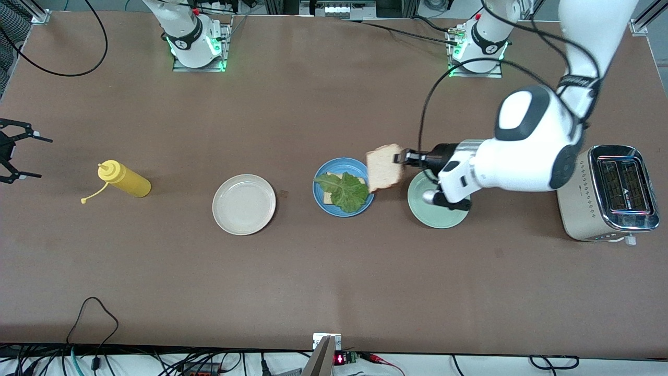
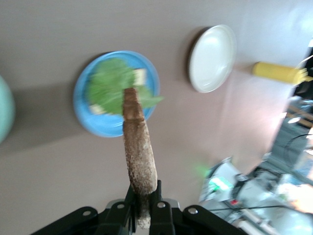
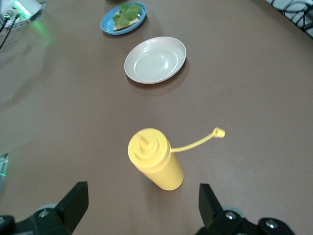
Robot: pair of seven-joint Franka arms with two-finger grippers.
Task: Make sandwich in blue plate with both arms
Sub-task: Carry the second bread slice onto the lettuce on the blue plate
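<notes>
The blue plate (image 1: 319,196) holds a bread slice (image 1: 327,197) mostly covered by a green lettuce leaf (image 1: 347,192). My left gripper (image 1: 406,157) is shut on a second light-brown bread slice (image 1: 385,167), held on edge in the air over the gap between the blue plate and the mint-green plate (image 1: 438,216). In the left wrist view the slice (image 2: 139,152) stands clamped in the left gripper (image 2: 143,205), above the blue plate (image 2: 85,117) and lettuce (image 2: 110,88). My right gripper (image 1: 46,158) moves, open and empty, at the right arm's end of the table.
A yellow squeeze bottle (image 1: 125,179) lies beside the right gripper (image 3: 143,192), which faces the bottle (image 3: 156,159). A beige plate (image 1: 243,204) sits between the bottle and the blue plate. A toaster (image 1: 608,193) stands at the left arm's end.
</notes>
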